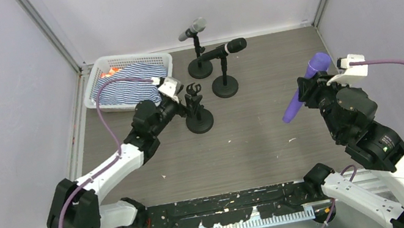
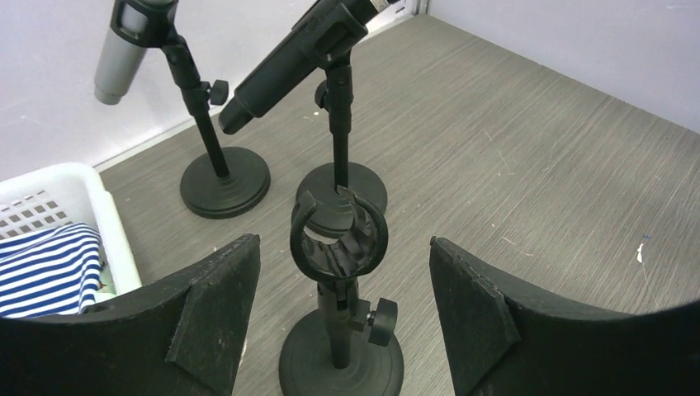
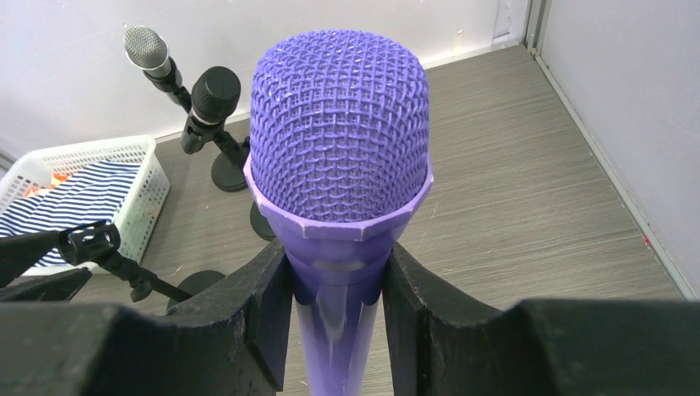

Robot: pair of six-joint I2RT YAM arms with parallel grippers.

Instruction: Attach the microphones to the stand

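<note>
A purple microphone point(image 1: 305, 85) is held above the table at the right; my right gripper point(image 1: 310, 91) is shut on its body just below the mesh head point(image 3: 340, 140). An empty black stand point(image 1: 198, 114) with a ring clip point(image 2: 338, 235) stands left of centre. My left gripper point(image 1: 183, 106) is open, its fingers point(image 2: 210, 305) either side of the stand's clip and post without touching. Two more stands at the back hold mics: a grey one point(image 1: 193, 29) and a black one point(image 1: 227, 48).
A white basket point(image 1: 99, 75) with striped cloth point(image 1: 127, 83) sits at the back left, close behind my left arm. Grey walls enclose the table on three sides. Small white crumbs lie on the wood-grain table point(image 1: 266, 140).
</note>
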